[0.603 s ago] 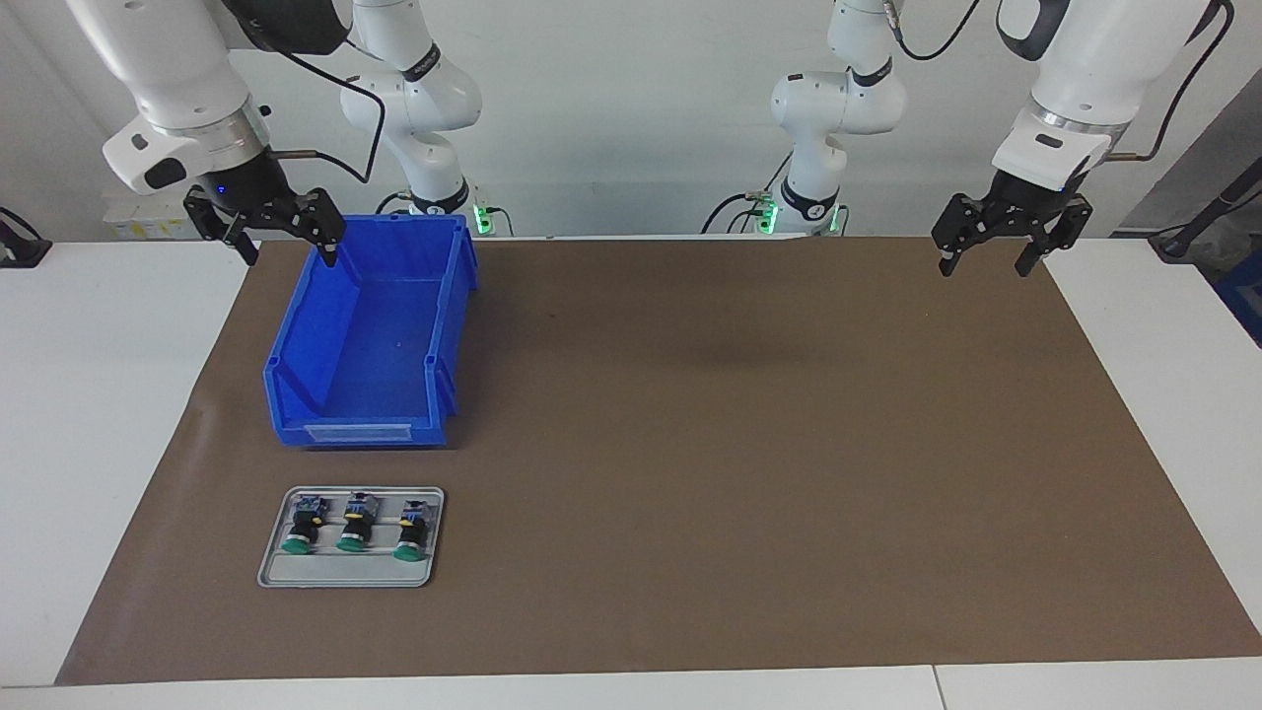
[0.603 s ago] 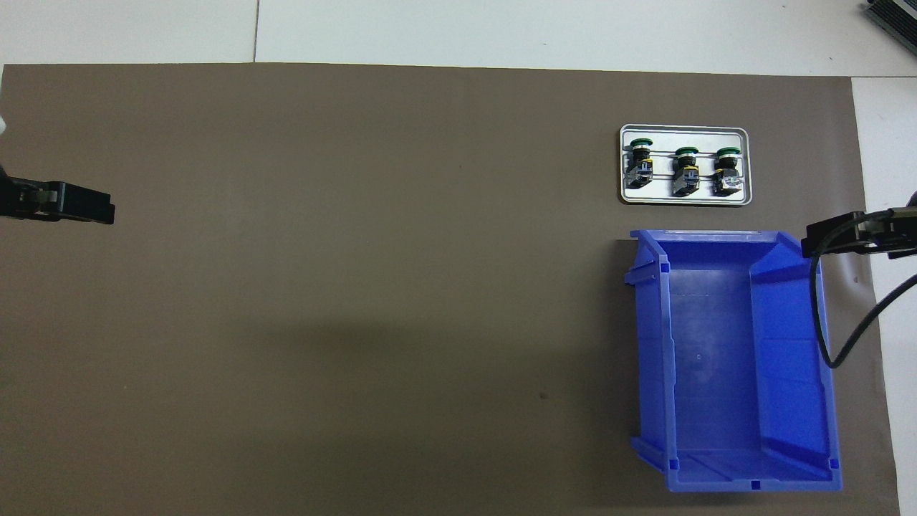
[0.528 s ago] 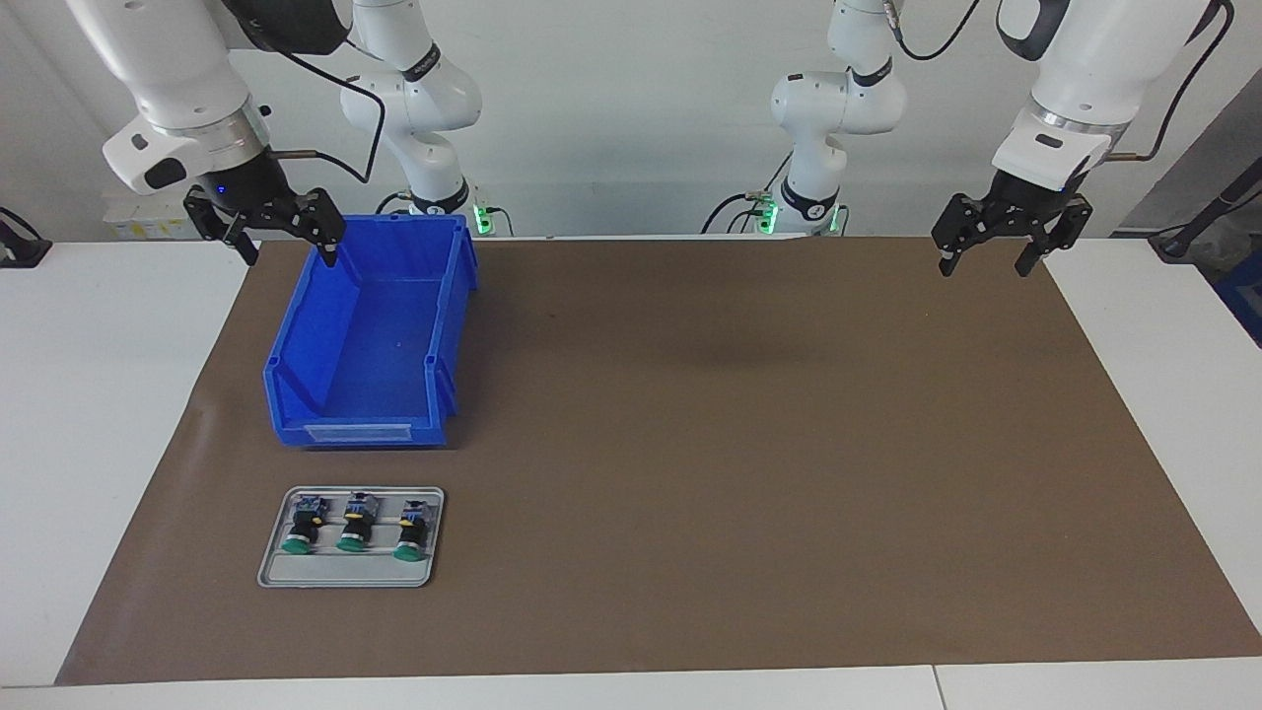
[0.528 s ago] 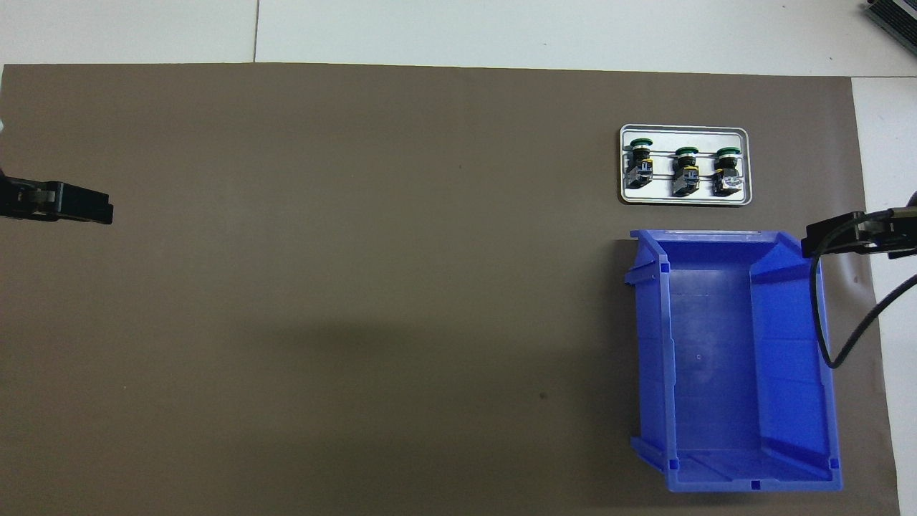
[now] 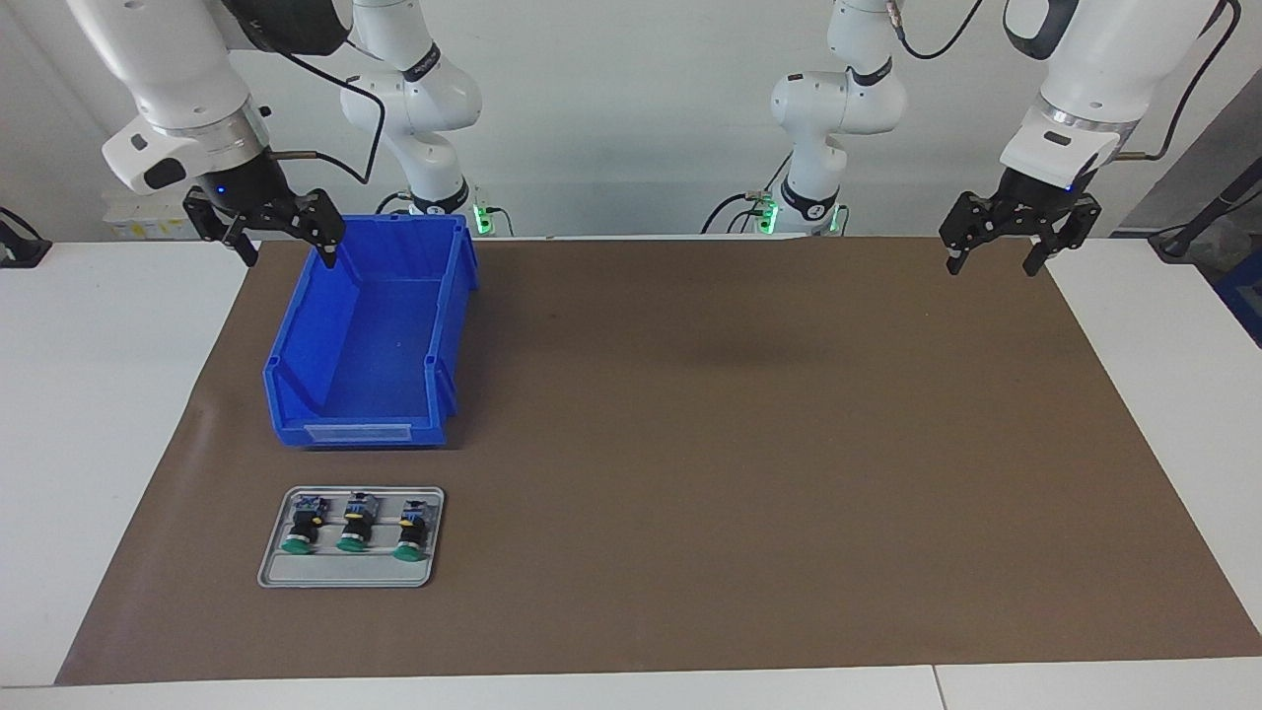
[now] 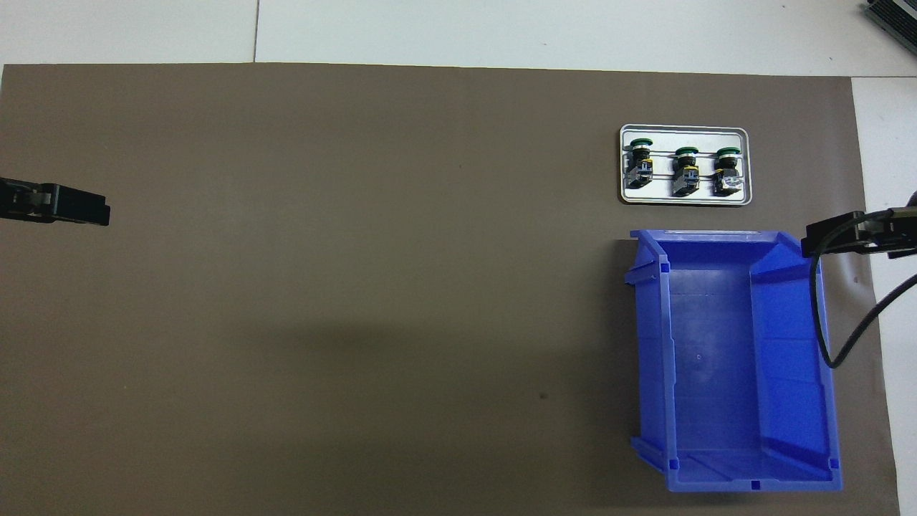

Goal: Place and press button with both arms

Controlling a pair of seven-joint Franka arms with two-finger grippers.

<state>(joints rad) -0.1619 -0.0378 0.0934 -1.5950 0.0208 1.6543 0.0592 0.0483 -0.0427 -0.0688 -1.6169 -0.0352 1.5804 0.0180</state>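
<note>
The button [image 5: 355,523] sits middle of three on the gray tray [image 5: 296,574], at 6 o'clock from the blue bin [image 5: 296,390]. Facing view: right gripper [image 5: 284,245] and left gripper [image 5: 994,258] hang empty, jaws wide. I'd pinch its black body. Overhead: button [image 6: 685,172] lies at the bin's 12 o'clock, tight between twins; brown mat [image 6: 358,287] is open toward 9.

Plain brown mat [image 5: 690,444] is laid over white table [image 5: 99,394]. Bin [image 5: 370,345] is seen as solid bright blue, with a pale label strip on its low front wall. Tray [image 5: 350,575] is shown light grey. Three buttons [image 5: 357,523] are marked by green caps, black bodies, blue-and-yellow base ends. Arms [image 5: 168,69] are white with black cables; left tool [image 5: 996,261] and right tool [image 5: 286,254] are black. Green lights are seen at the arm bases.
</note>
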